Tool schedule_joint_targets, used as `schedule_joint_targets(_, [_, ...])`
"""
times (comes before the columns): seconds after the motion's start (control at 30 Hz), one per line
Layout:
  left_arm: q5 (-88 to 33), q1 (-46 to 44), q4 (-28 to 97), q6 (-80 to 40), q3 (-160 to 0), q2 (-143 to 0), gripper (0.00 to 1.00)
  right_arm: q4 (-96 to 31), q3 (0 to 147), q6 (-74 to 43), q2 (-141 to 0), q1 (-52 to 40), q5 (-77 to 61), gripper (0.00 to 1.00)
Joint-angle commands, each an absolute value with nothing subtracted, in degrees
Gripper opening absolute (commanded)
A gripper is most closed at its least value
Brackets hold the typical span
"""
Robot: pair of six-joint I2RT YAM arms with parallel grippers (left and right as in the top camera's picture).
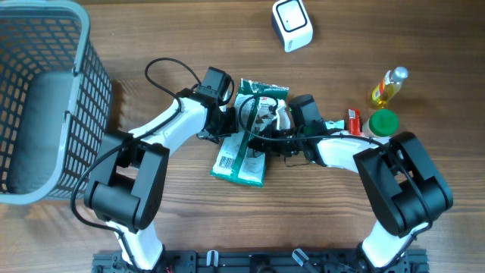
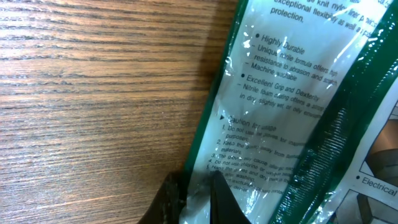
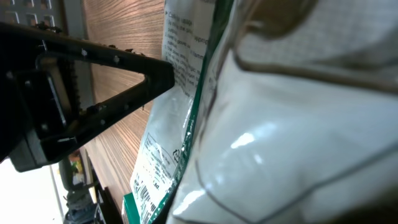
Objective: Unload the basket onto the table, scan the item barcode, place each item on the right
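Glove pack [image 1: 241, 155]: light, limp, slippery film; grip the edges.
Left gripper [image 2: 194, 191]: clamped on its left edge.
Right gripper [image 1: 274, 130]: closed, probably on the pack.

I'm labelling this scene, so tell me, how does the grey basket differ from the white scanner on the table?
The basket is grey, open-meshed and large, at the left edge and partly out of frame. The scanner is white, solid and small, near the top edge. Both stand on the wooden table, apart from the packet.
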State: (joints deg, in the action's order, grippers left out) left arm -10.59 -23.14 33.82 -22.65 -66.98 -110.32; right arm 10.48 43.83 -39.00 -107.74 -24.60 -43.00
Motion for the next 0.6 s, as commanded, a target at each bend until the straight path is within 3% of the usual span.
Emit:
schedule_joint_targets(0.0, [-10.92, -23.79, 33.95, -23.18, -64.45, -114.26, 0.06, 10.85, 43.48, -38.44, -108.55, -24.84, -40.25, 0.04])
schedule_joint_targets(0.43, [-10.92, -23.79, 33.85, -23.18, -64.45, -114.26, 0.08, 11.2, 43.48, -36.03, -108.55, -25.36, -39.9, 0.05])
schedule_joint_targets(0.57, [-10.92, -23.79, 33.85, -23.16, -64.45, -114.26, 0.09, 12.25, 43.48, -36.01, -108.55, -26.83, -39.88, 0.09])
